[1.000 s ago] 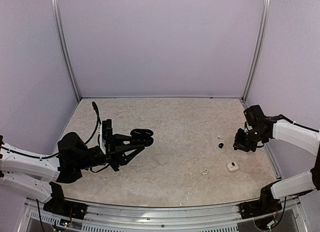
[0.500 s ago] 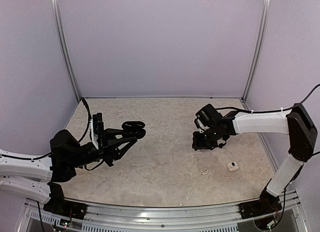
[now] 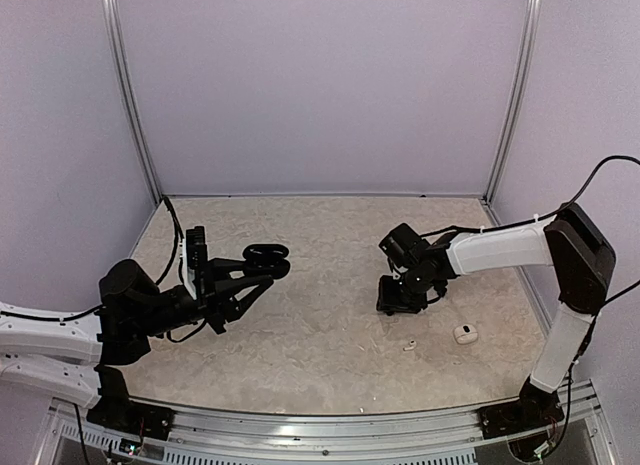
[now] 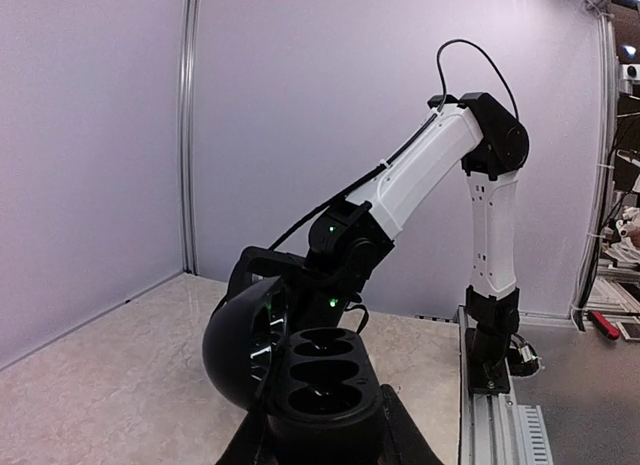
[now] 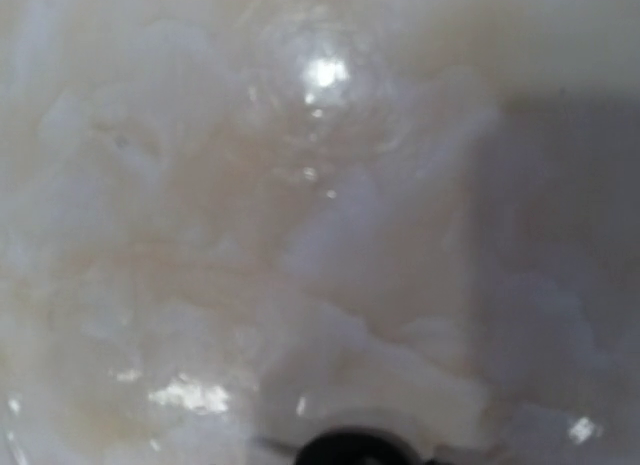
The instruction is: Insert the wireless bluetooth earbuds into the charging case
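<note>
Top external view: within the last second the right arm has swung in from the right edge of the counter [image 3: 330,230] toward the middle; the right pincer [image 3: 400,297] now points down at the surface, touching it or just above, cannot tell which; its jaw gap is lost in the dark bulk, so wide or narrow cannot be told, nor whether it carries anything. The black earbud that lay bare at the right a second ago is no longer seen; the right forearm now crosses that spot, so hidden or picked up stays open. The left arm has drawn back a little to the left; the left pincer [image 3: 268,271] is clamped narrow on the black charging case [image 3: 265,252], held off the counter with its lid swung open; in the left wrist view the wells face up, no earbud made out in them. Right wrist view: blurred counter, very close; a dark rounded shape [image 5: 350,447] at the lower edge, earbud or fingertip, unclear. The white earbud [image 3: 409,345] lies on the counter near the right pincer, on its near side and apart from it; the white case [image 3: 465,333] sits near, to the earbud's right. Judgement: the right arm is likely setting an earbud down mid-counter; the black case waits well apart to the left, so a carry across remains.
</note>
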`<state>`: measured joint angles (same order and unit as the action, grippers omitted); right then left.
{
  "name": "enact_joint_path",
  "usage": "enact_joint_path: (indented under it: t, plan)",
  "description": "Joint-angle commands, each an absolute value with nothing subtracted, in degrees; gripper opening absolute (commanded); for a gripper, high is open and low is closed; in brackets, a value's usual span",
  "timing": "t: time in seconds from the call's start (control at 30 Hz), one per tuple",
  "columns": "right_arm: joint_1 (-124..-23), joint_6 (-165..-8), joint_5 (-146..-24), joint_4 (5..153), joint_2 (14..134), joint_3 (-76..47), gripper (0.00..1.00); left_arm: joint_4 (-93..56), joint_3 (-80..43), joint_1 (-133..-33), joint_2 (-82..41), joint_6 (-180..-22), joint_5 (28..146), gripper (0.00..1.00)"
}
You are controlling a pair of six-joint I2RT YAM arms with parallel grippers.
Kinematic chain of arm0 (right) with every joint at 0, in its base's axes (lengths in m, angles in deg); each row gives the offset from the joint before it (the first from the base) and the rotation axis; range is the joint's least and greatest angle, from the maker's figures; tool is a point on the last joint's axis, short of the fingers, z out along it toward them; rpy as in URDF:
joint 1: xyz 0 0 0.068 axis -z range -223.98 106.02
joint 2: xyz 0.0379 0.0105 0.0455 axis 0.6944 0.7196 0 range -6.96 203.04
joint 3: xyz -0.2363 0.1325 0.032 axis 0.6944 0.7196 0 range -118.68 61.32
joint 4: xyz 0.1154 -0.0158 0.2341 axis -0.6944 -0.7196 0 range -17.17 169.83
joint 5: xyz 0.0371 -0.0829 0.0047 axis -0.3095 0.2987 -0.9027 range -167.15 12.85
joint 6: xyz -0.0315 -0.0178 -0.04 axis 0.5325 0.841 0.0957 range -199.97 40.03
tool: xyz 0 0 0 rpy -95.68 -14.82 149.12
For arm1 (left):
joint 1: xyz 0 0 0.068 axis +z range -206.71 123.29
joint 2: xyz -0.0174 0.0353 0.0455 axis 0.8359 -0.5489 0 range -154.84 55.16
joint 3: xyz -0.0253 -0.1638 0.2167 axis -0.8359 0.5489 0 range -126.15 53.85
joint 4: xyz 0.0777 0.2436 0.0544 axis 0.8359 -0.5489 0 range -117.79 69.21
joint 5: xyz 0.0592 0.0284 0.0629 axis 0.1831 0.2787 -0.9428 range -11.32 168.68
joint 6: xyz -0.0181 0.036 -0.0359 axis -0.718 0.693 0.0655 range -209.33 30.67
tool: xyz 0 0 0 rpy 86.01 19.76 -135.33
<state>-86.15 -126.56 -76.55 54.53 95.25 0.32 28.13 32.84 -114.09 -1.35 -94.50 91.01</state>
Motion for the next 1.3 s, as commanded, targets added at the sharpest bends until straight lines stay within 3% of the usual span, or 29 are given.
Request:
enact_joint_path:
  t: [0.0,0.2,0.37,0.43,0.77,0.93,1.27]
  plan:
    - [-86.39,-127.06,-77.04,55.28,95.47,-1.72,0.48,27.93,32.94,-113.7,-0.83,-94.7,90.46,0.0]
    - [-85.08,-111.91,-79.76,58.19,90.43,-1.56,0.57,27.05,33.03,-113.7,-0.07,-94.76,90.43,0.0]
    - [-79.61,-97.7,-93.43,63.01,83.85,3.94,0.75,27.02,33.28,-113.81,0.41,-94.78,90.18,0.0]
    - [-77.4,-91.92,-97.43,64.37,81.46,5.35,0.76,27.2,33.29,-113.83,0.41,-94.78,90.36,0.0]
    - [-73.93,-82.55,-105.17,62.45,87.94,3.15,0.55,28.47,32.59,-113.83,-1.25,-94.61,91.86,0.0]
    - [-73.88,-80.68,-101.67,61.37,90.77,2.18,0.54,28.21,32.58,-113.81,-0.91,-94.47,91.69,0.0]
    - [-73.4,-80.56,-98.52,59.99,94.05,2.59,0.38,28.43,32.67,-113.79,-1.22,-94.37,91.46,0.0]
